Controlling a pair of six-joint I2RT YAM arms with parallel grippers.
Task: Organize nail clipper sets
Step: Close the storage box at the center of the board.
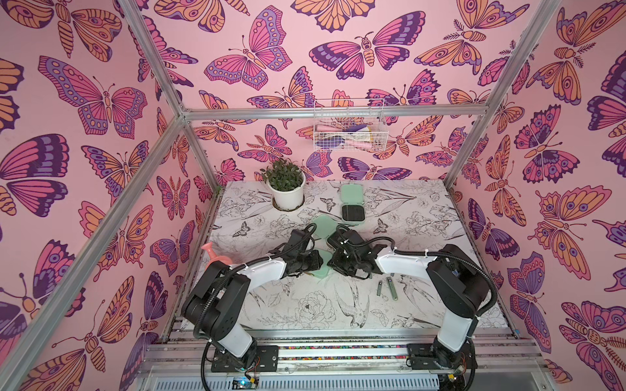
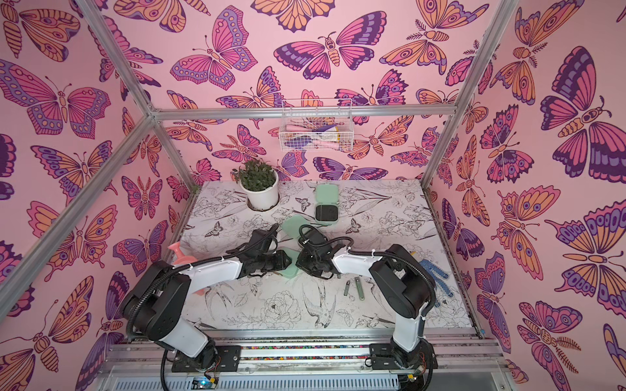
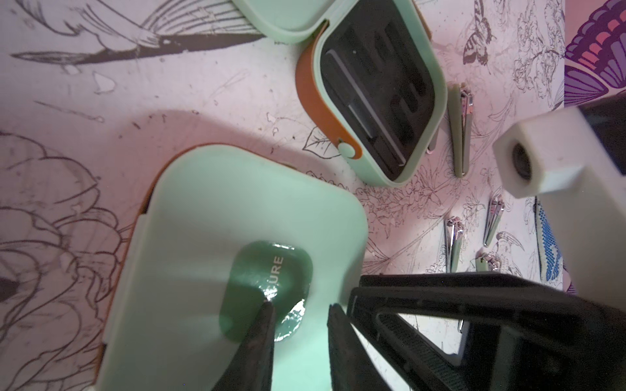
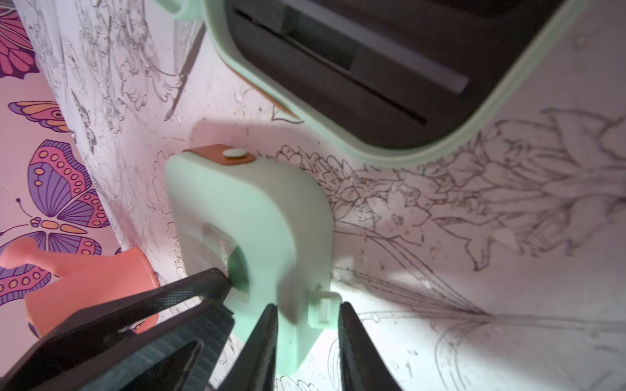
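Top views; floral-sketch tabletop point(image 1: 315, 315), pink butterfly walls point(image 1: 257, 111)

floral-print table point(image 1: 305, 304) carries a potted plant point(image 1: 287, 191), open mint case point(image 1: 352, 211), pink watering can point(image 1: 216, 259), loose clippers point(image 1: 393, 287).

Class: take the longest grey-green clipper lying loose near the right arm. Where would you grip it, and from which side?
Probably mid-length, across its narrow width, from straight above. The longest clipper lies flat, too slim to get under, and a gap separates it from the shorter clipper beside it.
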